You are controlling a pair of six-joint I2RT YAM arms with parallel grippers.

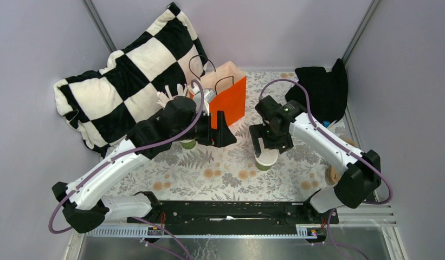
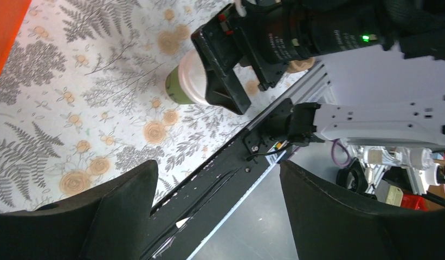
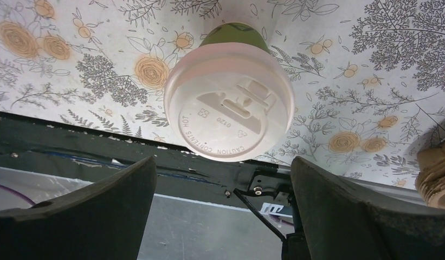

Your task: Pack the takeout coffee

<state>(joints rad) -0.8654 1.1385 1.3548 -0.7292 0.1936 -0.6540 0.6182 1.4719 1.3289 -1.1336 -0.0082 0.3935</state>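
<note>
Closest to the lens, the right tool's [image 3: 223,216] two dark fingers [image 3: 101,206] stand wide apart with nothing between them. Just beyond their tips a lidded cup [image 3: 229,103] stands upright on the flowered bench [image 1: 231,173], its white lid facing up at the tool. From above, that cup [image 1: 266,158] sits mid-bench with the right tool [image 1: 269,142] hanging right over it. The second cup [image 1: 188,143] is only a sliver of green, tucked under the left arm's wrist. I can't see its lid. The left tool [image 1: 220,132] points across toward the right arm, jaws apart and empty. Its own camera shows bench, rail, the right tool and its cup between the fingers [image 2: 117,211].

So neither coffee is packed, and I'd say we're at the pick-up step. The right tool needs to drop down around its cup, close below the lid's rim, then carry it up and over to the orange bag [image 1: 231,95] at the back.

Room is fair around the right cup, with open bench on all sides and the black rail [image 1: 231,208] nearer the bases. The bag is tighter. Its black handles [image 1: 223,81] arch over a narrow mouth, and the left tool sits just in front of it, across the straight path. The checked pillow [image 1: 122,81] lies clear of the left cup's side.
</note>
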